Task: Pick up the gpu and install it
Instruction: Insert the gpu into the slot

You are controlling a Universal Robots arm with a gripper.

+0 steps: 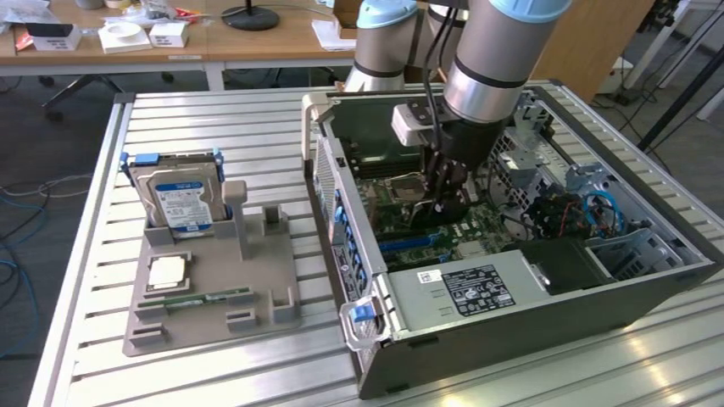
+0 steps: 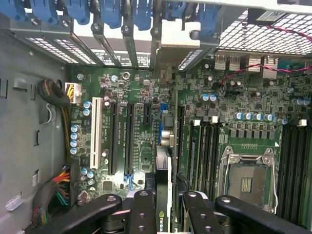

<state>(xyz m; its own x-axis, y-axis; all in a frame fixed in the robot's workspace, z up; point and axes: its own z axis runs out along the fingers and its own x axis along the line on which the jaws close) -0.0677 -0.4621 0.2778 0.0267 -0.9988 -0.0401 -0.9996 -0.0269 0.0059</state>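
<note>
While the black two-fingered gripper [image 2: 165, 204] hangs inside the open grey computer case [image 1: 339, 195], over the middle of its green motherboard [image 2: 146, 97], its fingers [image 2: 142, 209] are clamped on the gpu [image 2: 164, 168]. Any tilt or offset from the long black slots [image 2: 113, 136] could jam the card's edge against neighbouring capacitors [image 2: 87, 105], or twist it in the grip. It looks thin and dark, seen edge-on, bearing an NVIDIA mark.

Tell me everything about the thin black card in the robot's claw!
The thin dark gpu shows edge-on, with a green Nvidia logo. The black gripper pinches it from both sides over the green motherboard's long slots, inside the open grey computer case. Whether it touches a slot is unclear.
</note>
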